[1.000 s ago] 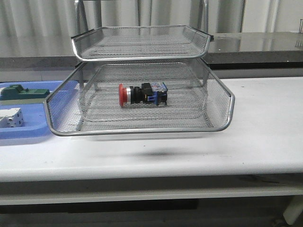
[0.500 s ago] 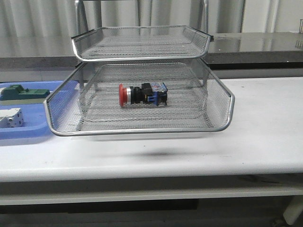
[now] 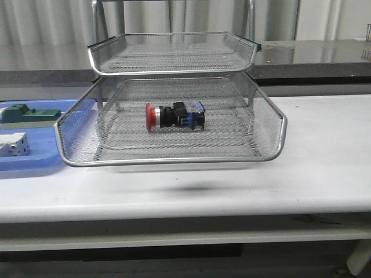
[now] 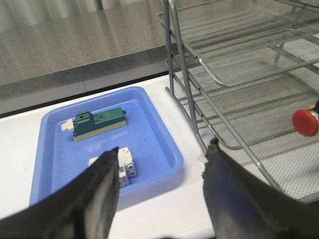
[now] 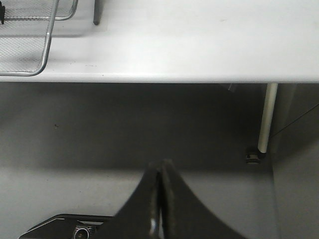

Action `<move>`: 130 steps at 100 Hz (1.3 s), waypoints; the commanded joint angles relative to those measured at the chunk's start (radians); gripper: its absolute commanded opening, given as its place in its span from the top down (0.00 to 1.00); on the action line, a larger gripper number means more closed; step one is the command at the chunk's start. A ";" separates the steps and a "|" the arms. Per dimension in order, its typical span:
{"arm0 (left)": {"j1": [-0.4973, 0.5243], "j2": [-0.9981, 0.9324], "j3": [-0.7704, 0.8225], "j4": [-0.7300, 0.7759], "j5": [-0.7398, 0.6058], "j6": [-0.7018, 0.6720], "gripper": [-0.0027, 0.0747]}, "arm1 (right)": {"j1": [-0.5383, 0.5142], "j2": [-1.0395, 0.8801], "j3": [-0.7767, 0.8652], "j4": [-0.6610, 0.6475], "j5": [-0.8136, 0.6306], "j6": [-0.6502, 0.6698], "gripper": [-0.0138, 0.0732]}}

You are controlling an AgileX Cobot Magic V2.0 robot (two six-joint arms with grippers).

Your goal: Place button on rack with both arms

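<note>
Two claws on this rig, and neither one is touching anything right now. Going from the left: the blue tray [image 3: 35, 165] sits on the surface [image 3: 324, 162] with a green block [image 4: 99, 123] and a white boxy part [image 4: 125, 167] in it. The left claw [image 4: 162, 164] hangs high, short of that tray, fingers about half open, nothing between them.

Next over is the rack [image 3: 174, 156], and the button [image 3: 174, 116] is already lying in its pulled-out lower basket, roughly in the middle. It's on its side with the long axis running left-right across the basket, red head pointing toward the left arm's side, blue block toward the right. From the left claw's camera the red head [image 4: 305, 122] shows just inside the mesh, so the left arm looks like the nearer one.

The right claw [image 5: 160, 194] is pressed together, empty, and parked high, out past the front edge of the surface, well apart from the rack.

Looks to me like the placing is done; if anything's left, it's maybe sliding that basket in.
</note>
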 commanded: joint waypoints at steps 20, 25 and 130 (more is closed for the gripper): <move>0.001 -0.095 0.104 -0.102 -0.202 -0.013 0.48 | -0.006 0.009 -0.029 -0.018 -0.030 -0.002 0.92; 0.001 -0.105 0.111 -0.102 -0.202 -0.013 0.48 | -0.006 0.009 -0.029 -0.018 -0.030 -0.002 0.92; 0.001 -0.107 0.113 -0.100 -0.202 -0.013 0.99 | -0.006 0.009 -0.029 -0.018 -0.030 -0.002 0.92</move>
